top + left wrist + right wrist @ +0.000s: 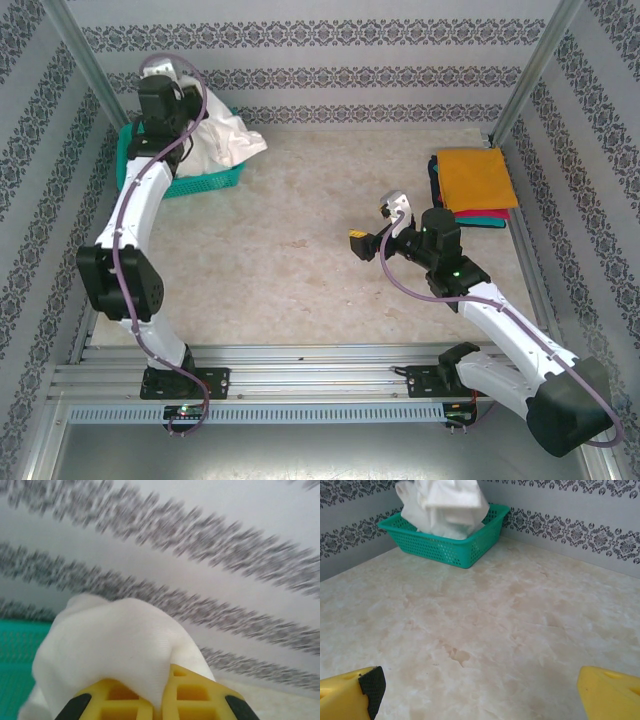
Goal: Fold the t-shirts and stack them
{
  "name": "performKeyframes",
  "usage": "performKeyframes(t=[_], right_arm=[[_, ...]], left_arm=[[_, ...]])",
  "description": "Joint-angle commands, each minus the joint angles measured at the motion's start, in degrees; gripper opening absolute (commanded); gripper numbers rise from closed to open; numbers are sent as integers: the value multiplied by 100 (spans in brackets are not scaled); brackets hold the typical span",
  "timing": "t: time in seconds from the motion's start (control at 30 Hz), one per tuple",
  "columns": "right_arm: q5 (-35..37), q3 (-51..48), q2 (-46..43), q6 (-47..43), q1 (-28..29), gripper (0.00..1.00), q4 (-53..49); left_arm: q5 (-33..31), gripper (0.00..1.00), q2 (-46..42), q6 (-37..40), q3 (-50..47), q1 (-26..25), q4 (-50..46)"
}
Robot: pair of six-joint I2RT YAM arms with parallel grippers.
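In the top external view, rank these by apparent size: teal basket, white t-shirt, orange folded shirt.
1. teal basket, though partly covered.
2-3. white t-shirt and orange folded shirt look alike; not ranked.

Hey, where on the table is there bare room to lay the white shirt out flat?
Widest bare patch: the middle of the table, between the teal basket back left and the open right gripper. A narrower strip lies along the back wall between the white t-shirt and the folded stack. Crowded: back-left corner, right edge.
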Motion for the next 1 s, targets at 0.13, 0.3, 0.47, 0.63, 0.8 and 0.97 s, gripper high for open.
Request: performKeyframes(t=[0.13,0.3,0.47,0.63,0.8,0.97], right_arm=[[-100,-89,-249,55,56,98,86],[-82,-125,-245,51,56,98,114],[-146,-125,-161,145,56,98,219],[-72,-94,-73,315,60,98,160],[306,27,55,841,39,98,-100],[120,277,538,772,20,98,-422]], left_arm=[[529,0,-848,269,282,-658,79],[722,0,-1133,309,162,-1201,41],[766,0,-1152,458,-48,-1844,103],[877,19,-955,348,-446,-2228,170],[1218,100,-838,-109,-1186,-2266,369],[514,100,-1209,-307,-2197,-2258,387]])
